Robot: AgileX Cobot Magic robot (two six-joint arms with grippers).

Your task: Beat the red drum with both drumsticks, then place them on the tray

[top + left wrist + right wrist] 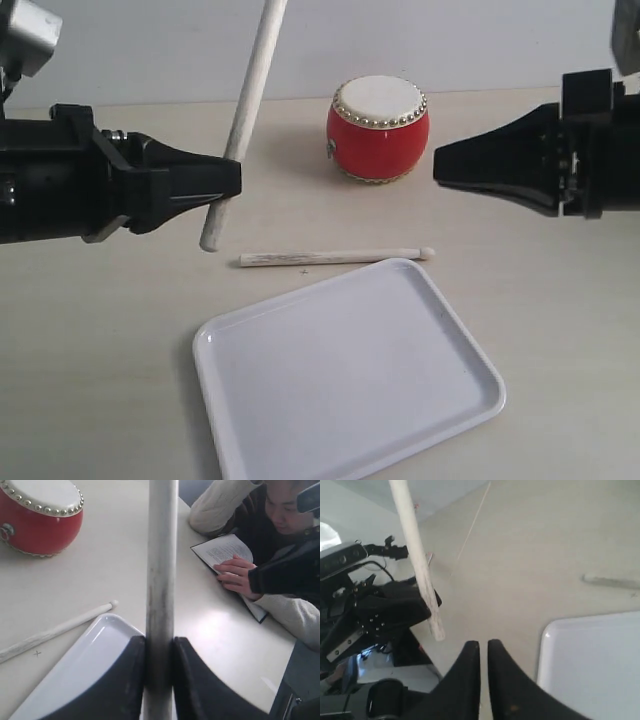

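**A:** Left side status?

**B:** Left gripper (232, 183) is clamped on one drumstick (245, 115), gripping near its lower end. The stick stands steep, leaning slightly right in the exterior view, and its top runs out of frame. In the left wrist view both fingers (125, 680) press flat against the shaft.

**A:** Is the lower end on the table?

**B:** No. It ends just below the jaws, over bare table (560, 330) and off the tray. It hangs well clear of the surface.

**A:** Right side?

**B:** Right gripper (440, 165) is closed on nothing. The right wrist view shows a thin slit between the fingertips with nothing in it. It hangs beside the red drum (378, 130) and isn't touching it.

**A:** Drum position?

**B:** It sits upright at the far side of the table, between the two grippers. The cream drumhead (378, 98) faces up, ringed with gold studs. Nothing is in contact with it.

**A:** Other stick?

**B:** The second drumstick (335, 257) lies flat on the table between the drum and the tray. It's just beside the tray's far rim but not on it. The rounded tip points right in the exterior view.

**A:** Tray?

**B:** The tray (350, 370) is white and sits nearest the camera, rotated slightly. Its surface is bare.

**A:** Anything else in frame?

**B:** The left wrist view picks up a person (280, 515) across the table with a hand on an open book (225, 550).
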